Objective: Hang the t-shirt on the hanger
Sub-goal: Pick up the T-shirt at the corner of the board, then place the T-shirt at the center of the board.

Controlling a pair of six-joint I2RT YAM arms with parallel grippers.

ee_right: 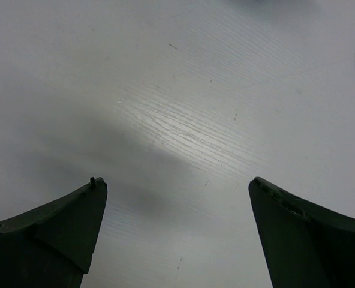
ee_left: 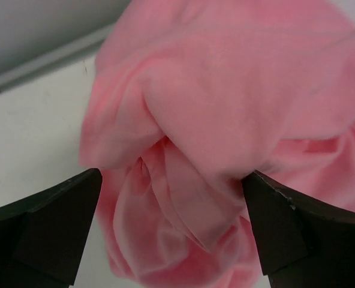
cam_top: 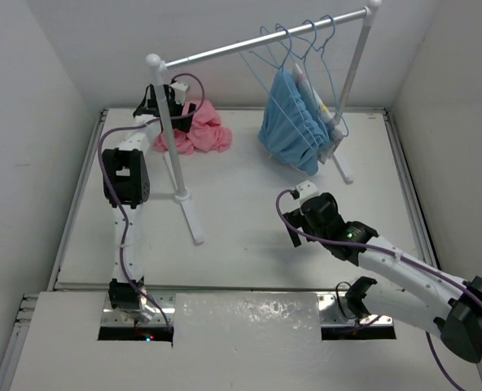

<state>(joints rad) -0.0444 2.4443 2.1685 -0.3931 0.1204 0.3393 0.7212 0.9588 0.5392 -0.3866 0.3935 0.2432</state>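
Note:
The salmon-pink t-shirt [cam_top: 206, 130] lies crumpled at the back left of the table. It fills the left wrist view [ee_left: 225, 108]. My left gripper [cam_top: 173, 106] is right at the shirt and open [ee_left: 171, 180], its jaws spread wide on either side of a bunched fold. The cloth touches the right finger. Several light-blue wire hangers [cam_top: 308, 45] hang from the rail at the back right. My right gripper [cam_top: 293, 220] is open and empty [ee_right: 177, 186] over bare table near the middle, far from the shirt and the hangers.
The white-and-metal clothes rail [cam_top: 261, 45] crosses the back. Its left post and foot [cam_top: 188, 208] stand just right of my left arm. A light-blue garment [cam_top: 294, 122] hangs from the rail at the right. White walls enclose the table.

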